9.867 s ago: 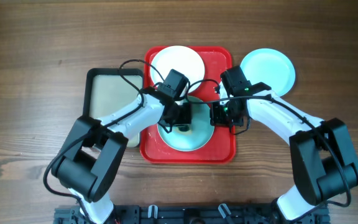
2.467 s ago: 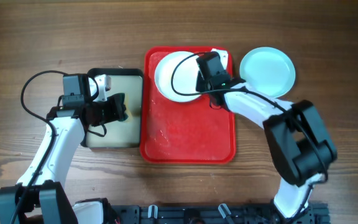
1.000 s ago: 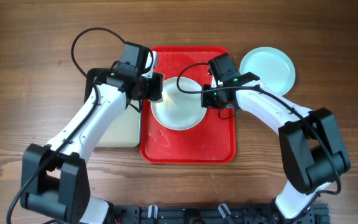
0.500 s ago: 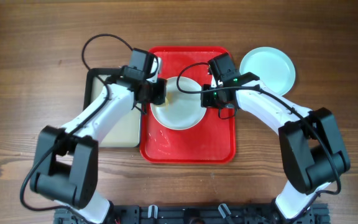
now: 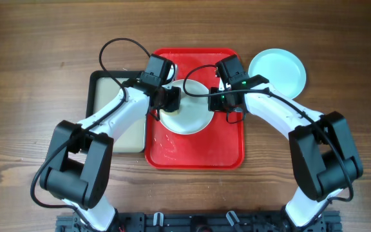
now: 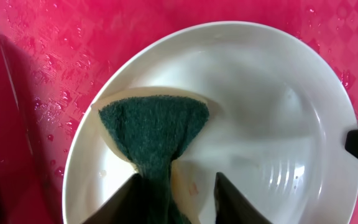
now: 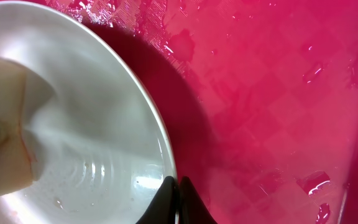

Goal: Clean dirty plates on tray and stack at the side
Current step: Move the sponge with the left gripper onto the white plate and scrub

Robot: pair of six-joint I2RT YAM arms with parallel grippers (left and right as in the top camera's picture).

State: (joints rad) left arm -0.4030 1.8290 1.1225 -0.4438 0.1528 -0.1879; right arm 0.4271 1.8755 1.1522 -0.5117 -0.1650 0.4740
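**Wet white plate pinned by its rim for scrubbing**

The left gripper is just closing on a sponge, which bulges out between the two fingers with its dark green scouring face showing and pale foam behind. The sponge is pressed into the bowl of the white plate, on the side nearest the left rim of the red tray. The foam is soft and should fold under the squeeze, so it will probably give rather than scrape hard.

The right gripper is closed tight on the plate's thin lip, its jaws drawn together with only the rim between them. It holds the edge facing the tray's right rim.

The plate sits inside the tray, about in its middle as the overhead view shows it. It looks stiff and smooth, and its glossy surface carries streaks of water. The tray floor around it is beaded with droplets. In my judgement the plate is light and slippery and likely to skate on the wet plastic unless it is braced. The raised lip is the only real purchase, and a pinch there could slip if the scrubbing pushes sideways.

A pale blue plate lies off the tray's upper right corner on the table. I cannot tell whether another plate lies beneath it. A beige tray sits just beside the red tray's left rim.
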